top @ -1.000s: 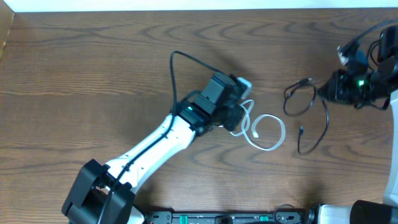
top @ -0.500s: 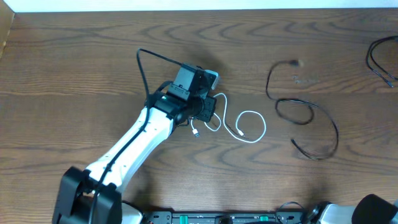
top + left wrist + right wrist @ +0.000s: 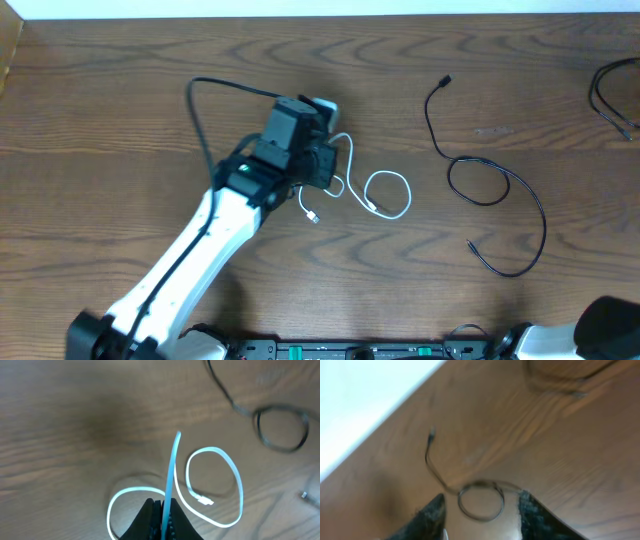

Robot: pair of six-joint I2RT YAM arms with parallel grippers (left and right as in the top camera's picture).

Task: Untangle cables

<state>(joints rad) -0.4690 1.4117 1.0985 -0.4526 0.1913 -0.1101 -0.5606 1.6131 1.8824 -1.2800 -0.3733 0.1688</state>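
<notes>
My left end effector (image 3: 164, 510) is pinching the white cable (image 3: 409, 196). Its loops hang in the air, well left of the black cable (image 3: 544, 228) and clear of it. My right end effector (image 3: 480, 515) is spread, empty. Risk: pulling could cinch the white loops into a knot, or the thin pinch slips.

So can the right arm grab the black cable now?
Probably yes: the right gripper is open off to the side of the black cable, which lies bare on the table, apart from the white cable. Nothing blocks it.
</notes>
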